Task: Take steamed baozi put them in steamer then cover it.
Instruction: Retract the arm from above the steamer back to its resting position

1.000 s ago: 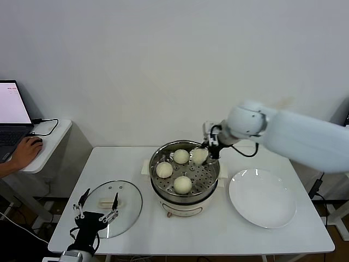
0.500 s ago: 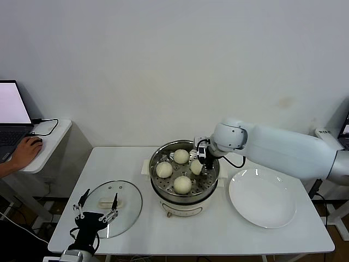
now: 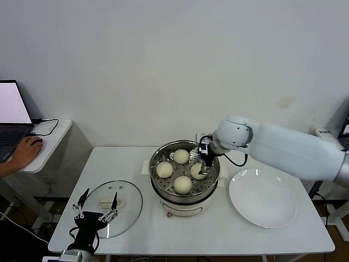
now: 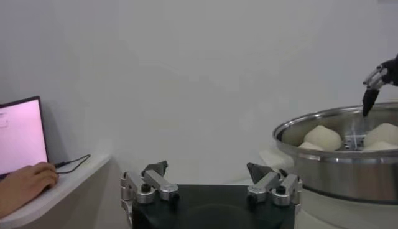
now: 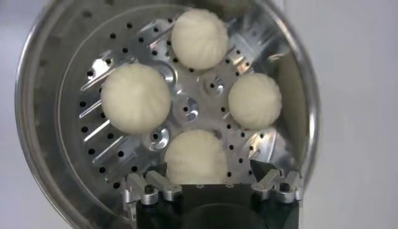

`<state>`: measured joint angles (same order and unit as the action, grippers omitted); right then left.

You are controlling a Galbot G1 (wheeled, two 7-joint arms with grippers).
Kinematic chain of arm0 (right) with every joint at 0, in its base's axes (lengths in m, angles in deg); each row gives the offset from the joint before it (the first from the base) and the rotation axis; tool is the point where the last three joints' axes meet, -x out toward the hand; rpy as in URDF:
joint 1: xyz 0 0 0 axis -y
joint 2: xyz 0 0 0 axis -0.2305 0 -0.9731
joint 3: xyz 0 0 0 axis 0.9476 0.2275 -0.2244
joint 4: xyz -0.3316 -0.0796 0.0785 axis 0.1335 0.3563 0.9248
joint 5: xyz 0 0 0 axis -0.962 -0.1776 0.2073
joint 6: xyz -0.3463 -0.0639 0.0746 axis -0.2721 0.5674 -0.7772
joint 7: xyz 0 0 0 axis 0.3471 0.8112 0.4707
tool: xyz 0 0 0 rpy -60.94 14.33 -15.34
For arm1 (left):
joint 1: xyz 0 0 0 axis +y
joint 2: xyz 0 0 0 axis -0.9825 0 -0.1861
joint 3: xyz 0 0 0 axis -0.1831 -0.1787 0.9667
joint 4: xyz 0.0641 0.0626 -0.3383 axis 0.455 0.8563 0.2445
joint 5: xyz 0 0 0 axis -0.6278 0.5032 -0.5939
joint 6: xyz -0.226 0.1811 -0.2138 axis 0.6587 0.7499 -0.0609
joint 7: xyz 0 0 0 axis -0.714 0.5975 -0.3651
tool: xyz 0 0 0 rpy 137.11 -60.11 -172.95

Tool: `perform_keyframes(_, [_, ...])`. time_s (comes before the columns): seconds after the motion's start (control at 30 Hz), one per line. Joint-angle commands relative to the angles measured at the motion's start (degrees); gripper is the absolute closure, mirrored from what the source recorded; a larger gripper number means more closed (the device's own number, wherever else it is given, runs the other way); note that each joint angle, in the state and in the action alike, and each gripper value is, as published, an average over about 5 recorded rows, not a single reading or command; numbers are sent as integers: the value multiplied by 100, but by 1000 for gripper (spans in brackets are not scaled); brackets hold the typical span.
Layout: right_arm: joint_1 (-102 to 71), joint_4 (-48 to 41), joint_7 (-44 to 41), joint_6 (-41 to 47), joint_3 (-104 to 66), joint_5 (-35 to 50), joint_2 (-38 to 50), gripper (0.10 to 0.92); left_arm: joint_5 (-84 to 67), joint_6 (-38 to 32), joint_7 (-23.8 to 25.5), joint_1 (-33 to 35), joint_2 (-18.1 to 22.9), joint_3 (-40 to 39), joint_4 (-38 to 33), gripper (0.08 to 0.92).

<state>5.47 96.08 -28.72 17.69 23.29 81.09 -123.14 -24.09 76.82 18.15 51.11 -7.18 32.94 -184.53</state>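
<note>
The steamer (image 3: 180, 208) stands mid-table, its perforated basket (image 5: 186, 112) holding several off-white baozi (image 3: 182, 184). My right gripper (image 3: 206, 158) hangs over the basket's right side, open. The baozi (image 5: 194, 155) just below it lies free on the basket, and the fingertips (image 5: 261, 169) stand wide of it. The cover (image 3: 128, 199), a glass lid with a cream handle, lies flat at the table's front left. My left gripper (image 3: 97, 210) is parked open over the lid's near edge. From the left wrist, my left gripper (image 4: 207, 169) looks at the wall, with the steamer (image 4: 336, 174) at the view's right edge.
A flat white plate (image 3: 262, 197) lies right of the steamer with nothing on it. At far left, a side table (image 3: 52, 136) carries a laptop (image 3: 11, 117), and a person's hand rests there. The wall is close behind the table.
My right gripper came down with a baozi over the basket's right side and opened; that baozi now rests in the basket. The left arm stayed still.
</note>
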Motion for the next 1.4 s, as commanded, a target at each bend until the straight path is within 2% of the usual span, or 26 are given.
perform_keyframes(0.03, [-1101, 1360, 2069, -636, -1237, 458, 1587, 202, 1, -6, 0, -11, -10, -12, 23, 177])
perform_keyframes(0.17, [-3561, 1686, 3394, -1772, -3163, 503, 2067, 203, 13, -9, -4, -28, -17, -28, 54, 177])
perform_keyframes(0.27, [-5640, 1573, 3837, -3104, -5175, 46, 1881, 203, 44, -37, -14, -44, -5, -44, 110, 177])
perform_keyframes(0.37, [-7347, 1423, 3829, -4265, -7027, -515, 1193, 202, 92, -84, -28, -52, 59, -75, 171, 177])
perform_keyframes(0.57, [-9306, 1310, 3391, -5313, -9290, -1327, -591, 203, 313, -189, -73, -82, 232, -238, 399, 177])
perform_keyframes(0.77, [-10185, 1278, 2875, -5722, -10561, -1409, -2345, 203, 646, -310, -203, -186, 326, -391, 769, 177])
perform_keyframes(0.97, [-10714, 1344, 2565, -5523, -11125, -1455, -3359, 202, 1753, -657, -575, -361, 327, -375, 1313, 177])
perform_keyframes(1.2, [-11239, 1432, 2942, -5636, -11358, -1662, -3651, 203, 5829, -1281, -1198, -476, 119, 238, 2348, 177])
perform_keyframes(1.4, [-11281, 1341, 3150, -5735, -11663, -1859, -3647, 203, 7505, -1252, -1375, -89, -207, 776, 2662, 177])
